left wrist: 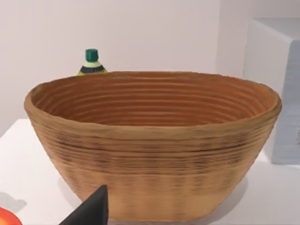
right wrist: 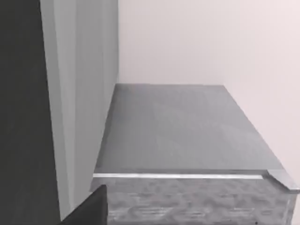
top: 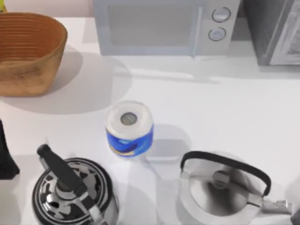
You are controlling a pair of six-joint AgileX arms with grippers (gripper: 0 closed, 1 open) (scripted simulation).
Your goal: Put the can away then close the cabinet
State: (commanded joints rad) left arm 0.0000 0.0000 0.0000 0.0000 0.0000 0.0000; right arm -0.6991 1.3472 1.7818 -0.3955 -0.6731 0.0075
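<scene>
My left gripper (left wrist: 93,208) sits low in front of the basket (left wrist: 154,145). My right gripper (right wrist: 91,208) faces the cabinet (right wrist: 187,126). I cannot tell how either one's jaws stand.

A red-orange edge (left wrist: 5,218) lies near the left gripper, on the table by the basket's foot. It may be the can, but I cannot tell, so its long axis and heading are unknown to me.

I judge the step in hand to be finding and reaching the can. I would confirm it first, not mistake the roll (top: 130,129) for it, and close on mid-body across its long axis. I would also stay clear of the patterned kettle (top: 72,192) and plain kettle (top: 220,187). A bottle (left wrist: 92,63) stands behind the basket.
</scene>
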